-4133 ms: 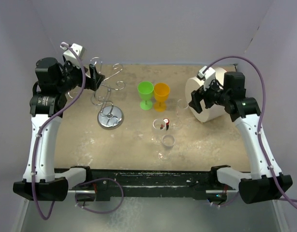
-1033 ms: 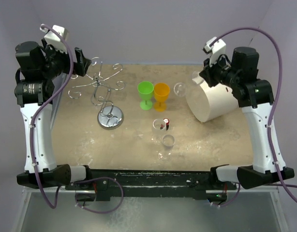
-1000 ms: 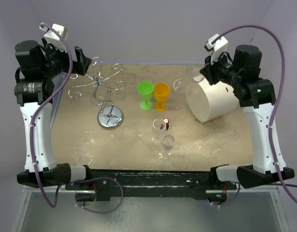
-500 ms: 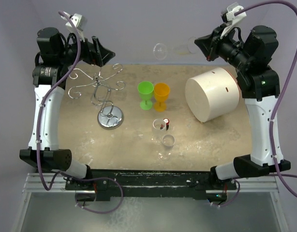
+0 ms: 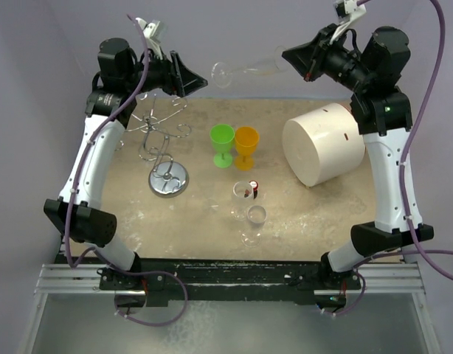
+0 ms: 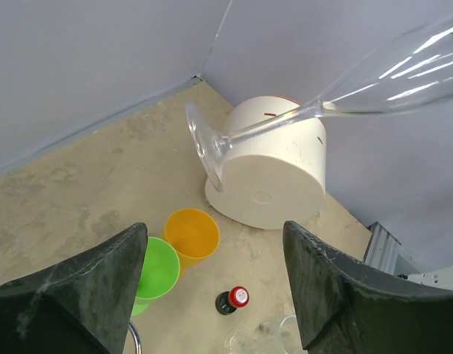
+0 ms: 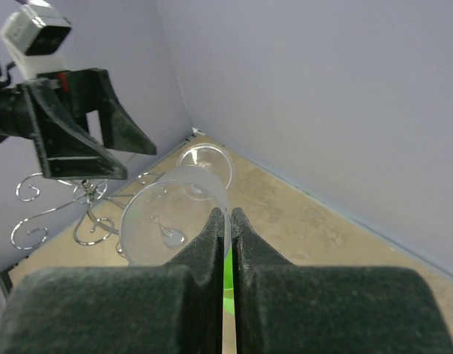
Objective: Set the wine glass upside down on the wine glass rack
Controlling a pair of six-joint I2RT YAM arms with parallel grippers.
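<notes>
Overhead, the clear stemmed wine glass (image 5: 245, 71) lay sideways in mid-air, long axis from three to nine o'clock. The right gripper (image 5: 291, 59) pinched its bowl rim; its foot faced the left gripper (image 5: 202, 80), jaws wide, nearer the silver wire wine glass rack (image 5: 167, 179) at seven o'clock.

Table (image 5: 197, 221): wine glass rack (image 5: 168, 179), cylinder (image 5: 322, 147), green cup (image 5: 222, 136), orange cup (image 5: 246, 138).
</notes>
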